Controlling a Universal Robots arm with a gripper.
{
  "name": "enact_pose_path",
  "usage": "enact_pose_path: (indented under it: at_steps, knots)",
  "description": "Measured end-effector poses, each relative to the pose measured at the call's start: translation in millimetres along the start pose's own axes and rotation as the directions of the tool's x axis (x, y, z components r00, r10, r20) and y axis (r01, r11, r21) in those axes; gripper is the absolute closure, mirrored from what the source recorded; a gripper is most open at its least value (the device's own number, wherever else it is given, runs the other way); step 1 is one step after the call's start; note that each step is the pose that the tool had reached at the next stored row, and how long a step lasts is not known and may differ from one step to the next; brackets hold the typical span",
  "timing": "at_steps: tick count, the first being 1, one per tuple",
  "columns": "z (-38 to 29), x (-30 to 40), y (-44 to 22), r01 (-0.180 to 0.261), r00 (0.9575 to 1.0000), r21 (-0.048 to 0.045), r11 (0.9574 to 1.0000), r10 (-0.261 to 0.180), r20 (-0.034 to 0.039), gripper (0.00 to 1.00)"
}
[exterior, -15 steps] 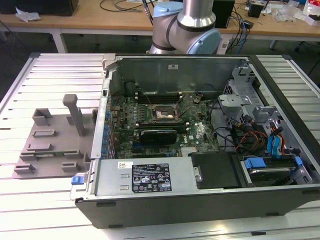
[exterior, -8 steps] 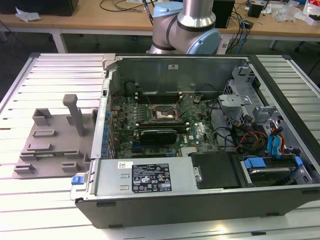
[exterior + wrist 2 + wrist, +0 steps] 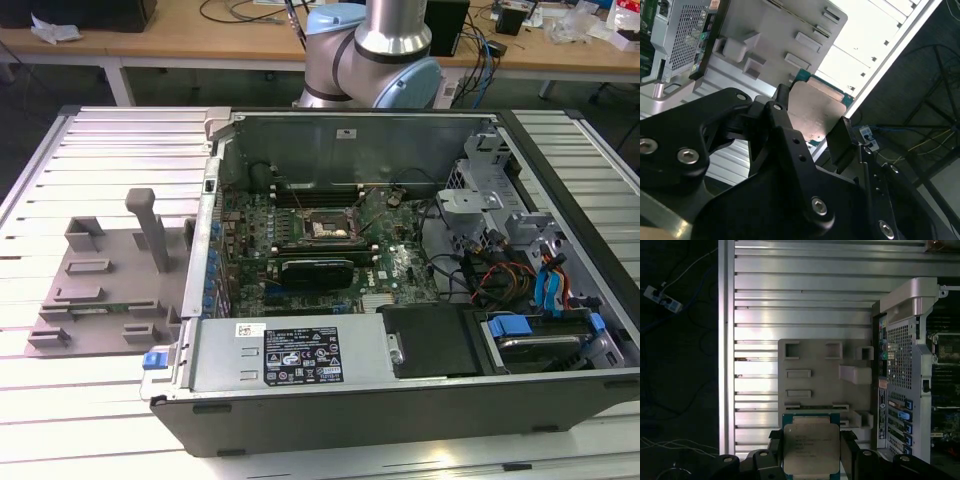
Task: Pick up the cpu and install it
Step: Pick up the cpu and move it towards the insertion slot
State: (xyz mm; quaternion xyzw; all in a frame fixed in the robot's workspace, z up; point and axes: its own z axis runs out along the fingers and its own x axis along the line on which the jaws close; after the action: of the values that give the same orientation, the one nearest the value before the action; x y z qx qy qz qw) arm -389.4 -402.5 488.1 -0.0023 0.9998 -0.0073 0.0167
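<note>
Our claw clamped on the cpu by its side edges, over the grey tray's edge (case just beside), wide table slats around.

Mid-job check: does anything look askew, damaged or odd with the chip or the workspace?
Nothing stands out. In the first wrist view the cpu sits square in the end effector, its metal top printed with lettering, in front of the grey fixture plate beside the open computer case.
</note>
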Motion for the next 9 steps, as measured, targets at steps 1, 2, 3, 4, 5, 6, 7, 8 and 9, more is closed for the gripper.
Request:
enact_pose_path:
  at_steps: [1,2,3,4,5,6,7,8,9]
  knots:
    - [-0.7,0.0,0.0,0.000,1.0000,0.0000,1.0000,0.000,0.0000,0.45]
    - [-1.3,0.0,0.0,0.000,1.0000,0.0001,1.0000,0.000,0.0000,0.45]
    - [-3.1,-0.1,-0.1,0.000,1.0000,0.0000,1.0000,0.000,0.0000,0.45]
    - [-4.9,-0.2,-0.1,0.000,1.0000,0.0001,1.0000,0.000,-0.0001,0.45]
    - [-7.5,-0.2,-0.1,0.000,1.0000,0.0001,1.0000,0.000,-0.0001,0.45]
    - [-8.6,-0.3,-0.1,0.000,1.0000,0.0001,1.0000,0.000,0.0000,0.45]
    - [-9.6,-0.3,-0.1,0.000,1.0000,0.0001,1.0000,0.000,0.0000,0.45]
    - [-11.3,-0.4,-0.2,0.000,1.0000,0.0001,1.0000,0.000,0.0000,0.45]
    - [-12.0,-0.4,-0.2,0.000,1.0000,0.0001,1.0000,0.000,0.0000,0.45]
